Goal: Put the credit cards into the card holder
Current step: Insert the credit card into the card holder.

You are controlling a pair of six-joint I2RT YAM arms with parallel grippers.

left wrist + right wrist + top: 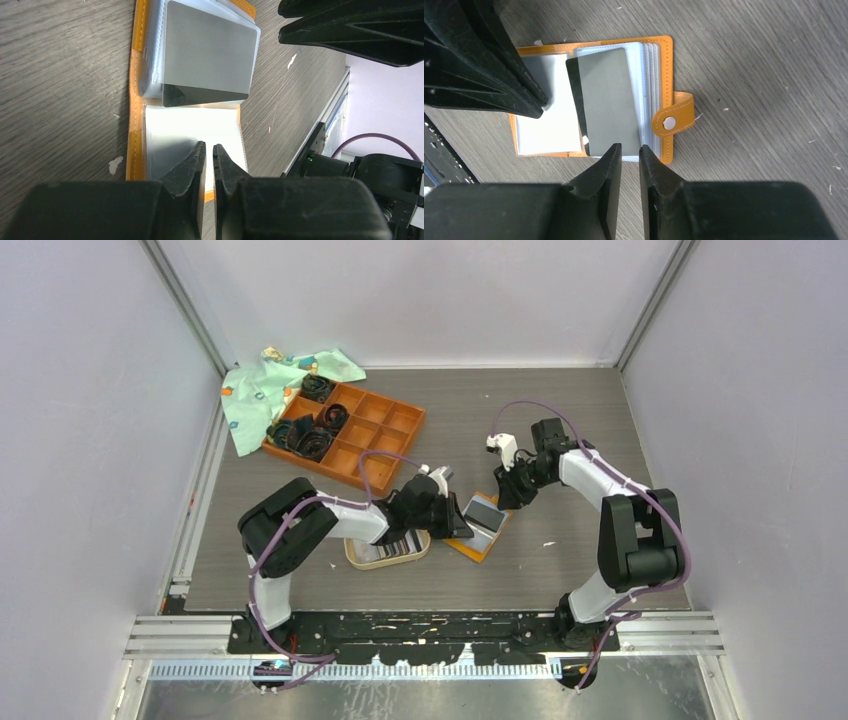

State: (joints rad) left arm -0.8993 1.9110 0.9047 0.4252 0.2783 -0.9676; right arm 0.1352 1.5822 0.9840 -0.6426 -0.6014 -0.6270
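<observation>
Card holder (667, 65) open flat, grey card (609, 100) askew atop its sleeves

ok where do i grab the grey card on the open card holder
Probably its short edge nearest the right gripper, coming in low from that side: the grey card lies flat on the card holder, so only an edge offers the jaws a pinch.

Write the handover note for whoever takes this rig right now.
Left hand: jaws nearly together, nothing gripped, over the blank page of the open card holder.
Right hand: same, at the holder's edge.
One grey-and-black card lies askew on its sleeve stack; unclear if pocketed.
Striped cards sit in the oval dish.
To do: seat that card, load the rest.
</observation>
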